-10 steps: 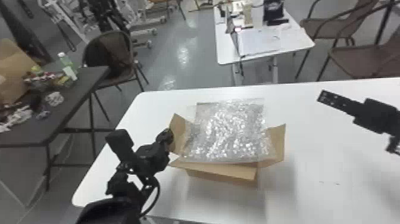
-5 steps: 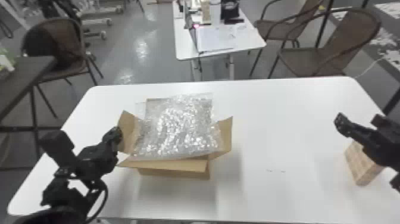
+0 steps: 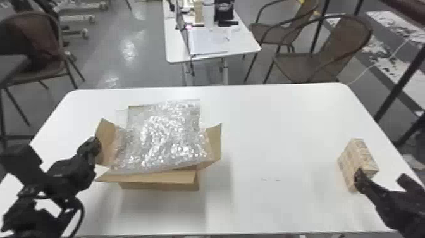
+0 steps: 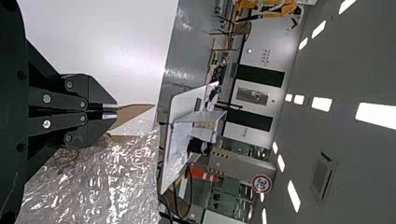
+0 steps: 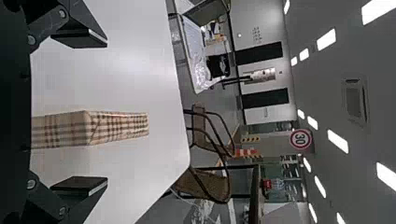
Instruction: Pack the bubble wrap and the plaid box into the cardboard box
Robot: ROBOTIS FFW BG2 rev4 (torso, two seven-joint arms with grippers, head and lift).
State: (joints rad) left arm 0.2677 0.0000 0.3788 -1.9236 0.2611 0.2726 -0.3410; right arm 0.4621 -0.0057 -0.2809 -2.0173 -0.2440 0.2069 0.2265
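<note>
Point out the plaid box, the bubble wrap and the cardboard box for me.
Plaid box [image 5: 116,127]: right wrist view, checked side.
Bubble wrap [image 3: 164,137]: head view, crinkled middle.
Cardboard box [image 3: 158,178]: head view, front flap.

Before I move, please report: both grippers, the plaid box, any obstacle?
Left gripper shut, at left flap. Right gripper open, plaid box between fingers, not gripped. Bubble wrap covers cardboard box's opening, in the way.
</note>
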